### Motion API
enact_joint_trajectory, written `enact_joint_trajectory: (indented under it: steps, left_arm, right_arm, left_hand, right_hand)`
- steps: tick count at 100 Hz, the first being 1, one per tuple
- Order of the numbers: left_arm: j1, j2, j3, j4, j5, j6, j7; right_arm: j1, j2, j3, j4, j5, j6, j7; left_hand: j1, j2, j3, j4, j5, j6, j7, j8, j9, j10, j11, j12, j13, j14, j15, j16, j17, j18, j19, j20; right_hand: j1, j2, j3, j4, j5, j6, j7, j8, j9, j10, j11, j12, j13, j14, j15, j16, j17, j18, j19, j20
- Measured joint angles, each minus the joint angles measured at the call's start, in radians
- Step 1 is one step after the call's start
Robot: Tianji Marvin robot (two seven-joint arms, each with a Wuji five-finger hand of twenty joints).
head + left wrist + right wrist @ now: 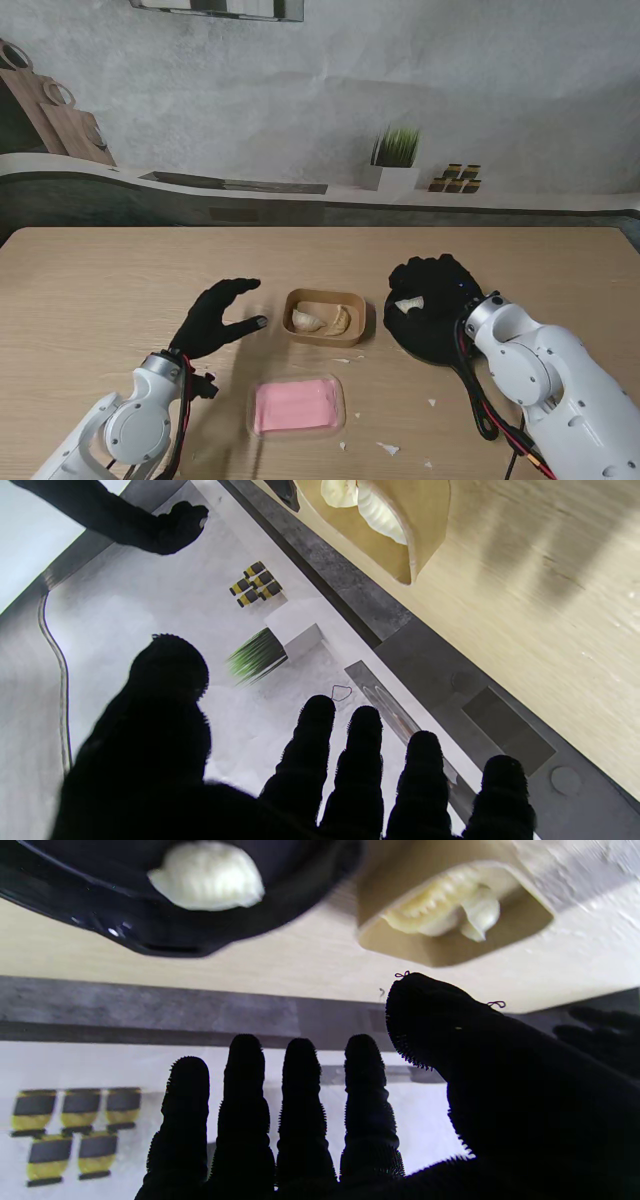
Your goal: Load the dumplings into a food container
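While both the left hand (218,315) and right hand (432,290) hover with fingers spread, holding nothing, no writing is legible.

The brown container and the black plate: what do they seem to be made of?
The brown container looks like matte kraft paperboard: flat tan walls, no shine. The black plate seems glossy plastic, since its rim shows small bright highlights in the right wrist view.

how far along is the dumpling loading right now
Partly done. Two dumplings already lie in the brown container. One dumpling is left on the black plate, with the right robot hand open over it, holding nothing. The left robot hand is open beside the container. The pink-lined lid is off.
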Motion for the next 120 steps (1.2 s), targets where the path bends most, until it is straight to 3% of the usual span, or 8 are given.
enact_joint_trajectory:
  steps: [8,21,33,49,63,86,120]
  left_arm:
    - [-0.006,0.0,0.009,0.004,-0.002,0.01,-0.001]
    - [-0.012,-0.002,0.023,0.007,0.011,0.029,0.016]
    - [-0.02,-0.002,0.037,0.007,0.018,0.064,0.017]
    - [-0.028,-0.002,0.048,0.007,0.037,0.091,0.008]
    - [-0.039,-0.002,0.061,0.009,0.04,0.103,0.01]
    - [-0.065,-0.006,0.085,0.027,0.025,0.12,0.014]
    - [-0.063,-0.01,0.084,0.031,0.027,0.126,0.023]
  right_arm:
    - [0.005,0.006,0.014,0.049,-0.008,-0.052,-0.008]
    - [0.039,0.015,0.024,0.16,-0.057,-0.197,-0.054]
    - [0.073,0.026,0.021,0.242,-0.088,-0.224,-0.089]
    - [0.116,0.038,0.004,0.351,-0.117,-0.287,-0.166]
    - [0.129,0.046,-0.019,0.369,-0.134,-0.237,-0.169]
    - [0.155,0.046,-0.064,0.394,-0.139,-0.211,-0.215]
    - [0.203,0.047,-0.147,0.423,-0.132,-0.153,-0.186]
  left_hand:
    - [0.0,0.0,0.0,0.0,-0.006,0.0,0.0,0.0,-0.001,0.0,0.0,0.0,0.0,0.0,0.0,0.0,0.001,0.0,0.0,0.0]
    - [0.0,0.007,0.0,0.0,-0.012,0.0,0.0,0.0,-0.001,0.0,0.0,0.0,0.0,0.0,0.0,0.0,0.001,0.0,0.0,0.0]
    - [0.0,0.007,0.0,0.0,-0.012,0.0,0.0,0.0,-0.001,0.0,0.0,-0.001,0.0,0.0,0.0,0.0,0.001,0.0,0.0,0.0]
    - [0.0,0.007,0.0,0.0,-0.013,0.0,0.0,0.0,-0.001,0.0,0.0,-0.001,0.0,0.0,0.0,0.0,0.001,0.0,0.0,0.0]
    - [0.0,0.007,0.0,0.0,-0.013,0.0,0.0,0.0,-0.001,0.0,0.0,-0.001,0.0,0.0,0.0,0.0,0.001,0.0,0.0,0.0]
    - [0.0,0.007,0.0,0.0,-0.013,0.0,0.0,0.0,-0.001,0.0,0.0,-0.001,0.0,0.0,0.0,0.0,-0.002,0.0,0.0,0.0]
    - [0.0,0.007,0.0,0.0,-0.013,0.0,0.0,0.0,-0.001,0.0,0.0,-0.001,0.0,0.0,0.0,0.0,-0.012,0.0,0.0,0.001]
  right_hand:
    - [0.011,-0.002,0.004,0.0,0.0,-0.011,0.0,0.0,-0.006,-0.014,-0.003,0.0,0.0,-0.003,0.0,0.0,0.0,0.0,0.0,0.0]
    - [0.012,-0.014,0.019,0.0,0.0,-0.029,-0.001,0.0,-0.006,-0.05,-0.003,0.0,0.0,-0.03,0.0,0.0,0.013,0.0,-0.006,0.0]
    - [0.012,-0.014,0.022,0.0,0.0,-0.041,-0.001,0.0,-0.006,-0.052,-0.003,0.0,0.001,-0.04,0.0,0.0,0.033,0.0,-0.016,0.0]
    - [0.029,-0.027,0.032,0.0,0.0,-0.089,-0.006,0.0,-0.006,-0.088,-0.003,0.0,0.002,-0.054,-0.001,-0.001,0.035,0.0,-0.023,0.0]
    - [-0.015,-0.04,0.007,0.0,0.0,-0.045,-0.008,0.0,-0.006,-0.058,-0.003,0.0,0.015,-0.052,0.016,0.003,0.035,0.0,-0.029,0.0]
    - [-0.018,-0.05,-0.001,0.0,0.0,-0.036,-0.009,-0.002,-0.004,-0.058,-0.003,0.0,0.018,-0.052,0.021,0.011,0.045,0.0,-0.03,0.0]
    - [-0.018,-0.05,-0.001,0.0,-0.004,-0.022,-0.001,-0.012,-0.004,-0.058,-0.003,0.0,0.018,-0.052,0.029,0.013,0.047,-0.001,-0.03,0.001]
